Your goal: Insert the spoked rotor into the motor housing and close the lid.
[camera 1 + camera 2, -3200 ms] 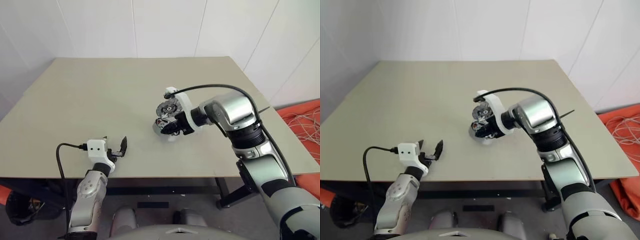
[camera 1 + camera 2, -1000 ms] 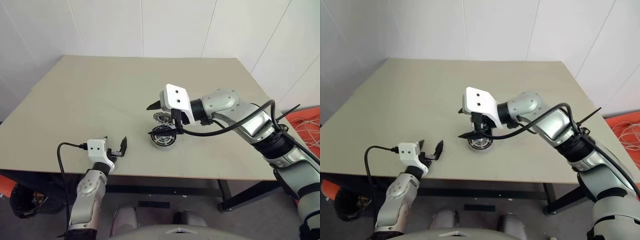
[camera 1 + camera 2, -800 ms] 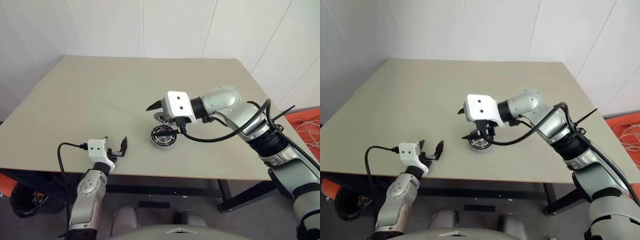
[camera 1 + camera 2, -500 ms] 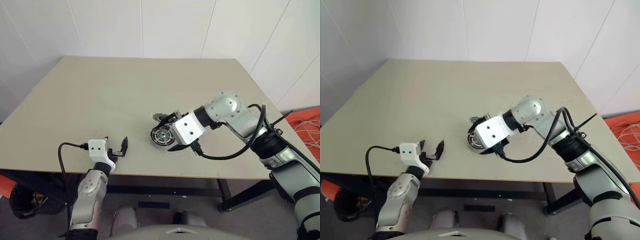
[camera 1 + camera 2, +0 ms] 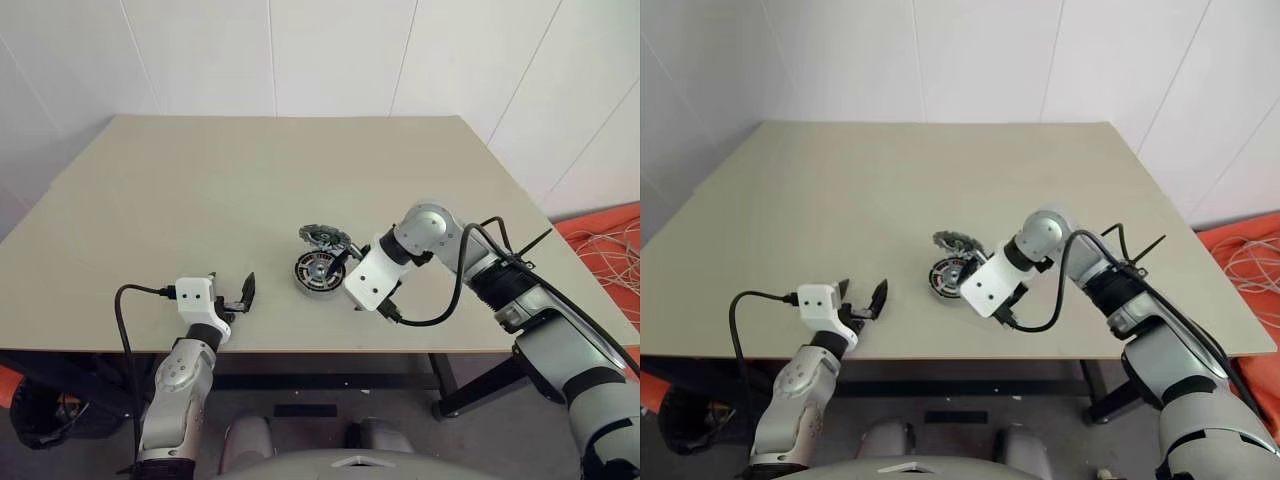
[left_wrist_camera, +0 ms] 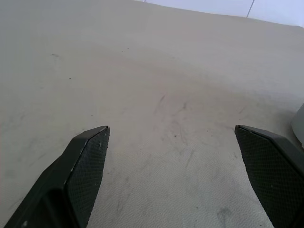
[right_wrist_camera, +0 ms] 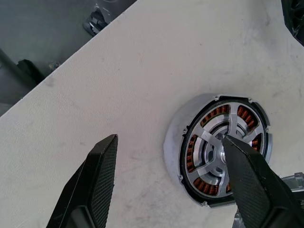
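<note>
Right wrist view — spread, empty fingers [image 7: 97,175]; spoked rotor [image 7: 223,147] in motor housing [image 7: 176,142] under one.

The right gripper [image 7: 171,190] has been lowered from above the motor housing [image 5: 318,272] to table height at its 4 o'clock side, wrist rolled over. The spoked rotor [image 7: 223,148], earlier carried between the fingers, is now seated in the housing.
</note>
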Robot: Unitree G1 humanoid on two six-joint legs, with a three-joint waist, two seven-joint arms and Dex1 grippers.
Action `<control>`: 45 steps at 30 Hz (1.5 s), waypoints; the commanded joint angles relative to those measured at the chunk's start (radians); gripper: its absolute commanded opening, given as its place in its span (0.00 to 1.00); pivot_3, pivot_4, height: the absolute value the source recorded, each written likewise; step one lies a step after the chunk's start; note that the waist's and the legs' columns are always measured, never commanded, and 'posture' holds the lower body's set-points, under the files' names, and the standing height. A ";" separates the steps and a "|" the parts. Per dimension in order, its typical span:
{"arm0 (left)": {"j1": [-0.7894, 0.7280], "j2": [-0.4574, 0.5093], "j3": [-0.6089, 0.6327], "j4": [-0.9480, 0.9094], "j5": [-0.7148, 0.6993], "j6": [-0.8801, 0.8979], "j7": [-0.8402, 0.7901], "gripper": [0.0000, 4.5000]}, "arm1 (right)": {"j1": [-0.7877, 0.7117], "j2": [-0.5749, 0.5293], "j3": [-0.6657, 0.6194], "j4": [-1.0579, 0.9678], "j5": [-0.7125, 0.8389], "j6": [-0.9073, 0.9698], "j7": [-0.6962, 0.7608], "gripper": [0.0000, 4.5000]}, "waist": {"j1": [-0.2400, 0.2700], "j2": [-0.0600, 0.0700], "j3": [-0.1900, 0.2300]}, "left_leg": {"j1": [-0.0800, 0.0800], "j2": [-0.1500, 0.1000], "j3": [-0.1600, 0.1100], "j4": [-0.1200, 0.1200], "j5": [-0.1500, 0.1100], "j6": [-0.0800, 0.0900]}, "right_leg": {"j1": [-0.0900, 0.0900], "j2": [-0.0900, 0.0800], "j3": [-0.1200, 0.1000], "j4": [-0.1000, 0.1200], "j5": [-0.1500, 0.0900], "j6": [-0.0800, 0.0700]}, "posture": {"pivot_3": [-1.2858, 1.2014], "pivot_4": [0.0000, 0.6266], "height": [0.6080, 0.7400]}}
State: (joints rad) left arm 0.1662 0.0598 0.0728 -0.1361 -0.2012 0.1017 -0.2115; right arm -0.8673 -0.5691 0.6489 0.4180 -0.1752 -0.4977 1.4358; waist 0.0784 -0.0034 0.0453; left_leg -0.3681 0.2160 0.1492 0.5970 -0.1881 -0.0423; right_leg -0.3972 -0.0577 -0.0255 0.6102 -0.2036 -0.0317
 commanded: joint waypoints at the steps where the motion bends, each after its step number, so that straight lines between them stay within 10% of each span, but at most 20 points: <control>1: -0.008 0.001 -0.003 -0.042 -0.009 -0.006 -0.001 1.00 | -0.047 0.020 -0.010 0.043 -0.027 -0.039 -0.003 0.88 | -0.003 0.000 0.000 | 0.000 0.000 0.000 0.000 0.000 0.000 | 0.000 0.000 0.000 0.000 0.000 0.000 | 0.52 0.00 1.00; 6: -0.003 0.001 0.001 -0.031 -0.009 -0.019 -0.003 1.00 | -0.069 0.043 -0.010 0.111 -0.055 -0.075 0.002 0.74 | -0.009 0.000 0.000 | 0.000 0.000 0.000 0.000 0.000 0.001 | 0.000 0.000 0.000 0.000 0.000 -0.001 | 0.52 0.00 1.00; 15: 0.005 -0.004 0.001 -0.017 -0.007 -0.038 -0.004 1.00 | -0.090 0.063 -0.012 0.199 -0.091 -0.126 -0.009 0.05 | -0.008 0.000 0.000 | 0.000 0.001 0.000 0.000 -0.001 0.001 | 0.000 0.000 0.000 0.000 0.000 -0.001 | 0.52 0.00 1.00; 27: 0.014 -0.002 0.000 -0.003 -0.009 -0.053 -0.015 1.00 | -0.088 0.071 -0.029 0.194 -0.061 -0.111 0.009 0.05 | -0.010 0.000 0.000 | 0.000 0.001 0.001 0.000 -0.001 0.002 | 0.000 0.000 0.000 0.000 0.000 -0.001 | 0.52 0.00 1.00; 34: 0.013 -0.003 0.001 -0.006 -0.009 -0.049 -0.016 1.00 | -0.095 0.082 -0.034 0.203 -0.077 -0.130 -0.028 0.47 | -0.010 0.000 0.000 | 0.000 0.002 0.001 0.000 -0.001 0.002 | 0.000 0.000 0.000 0.000 0.000 -0.001 | 0.52 0.00 1.00; 45: 0.013 -0.003 0.000 -0.023 -0.009 -0.036 -0.010 1.00 | -0.101 0.100 -0.021 0.235 -0.115 -0.125 -0.052 0.47 | -0.010 0.000 0.000 | 0.000 0.001 0.001 0.000 -0.001 0.002 | 0.000 0.000 0.000 -0.001 0.000 -0.001 | 0.52 0.00 1.00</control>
State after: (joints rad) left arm 0.1864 0.0575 0.0743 -0.1258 -0.2011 0.0727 -0.2240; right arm -0.9394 -0.4740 0.6407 0.6537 -0.2828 -0.6223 1.3923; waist 0.0684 -0.0031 0.0455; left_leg -0.3680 0.2174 0.1501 0.5974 -0.1894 -0.0401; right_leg -0.3971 -0.0575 -0.0255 0.6097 -0.2033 -0.0327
